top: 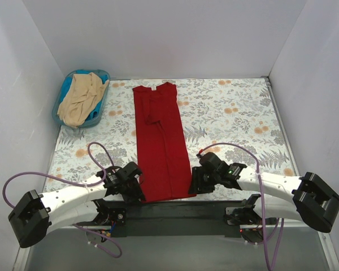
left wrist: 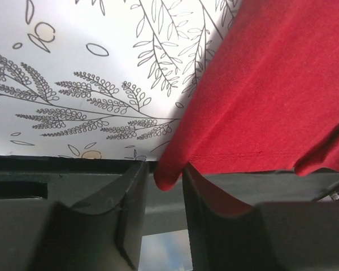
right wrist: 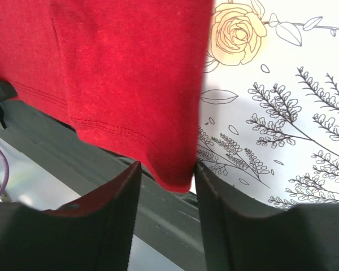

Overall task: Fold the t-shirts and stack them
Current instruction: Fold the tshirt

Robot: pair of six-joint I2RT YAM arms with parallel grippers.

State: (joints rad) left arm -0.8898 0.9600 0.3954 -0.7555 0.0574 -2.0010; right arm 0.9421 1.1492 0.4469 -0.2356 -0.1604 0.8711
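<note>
The dark red t-shirt lies on the table folded lengthwise into a long strip, white neck label at the far end and hem at the near edge. My left gripper is at its near left hem corner. In the left wrist view the jaws are open, with the red corner hanging between them. My right gripper is at the near right hem corner. Its jaws are open around the red corner. The beige t-shirt lies crumpled in the blue basket.
The table is covered by a floral-print cloth. A black bar runs along the near edge under the shirt's hem. White walls close in the table on the left, back and right.
</note>
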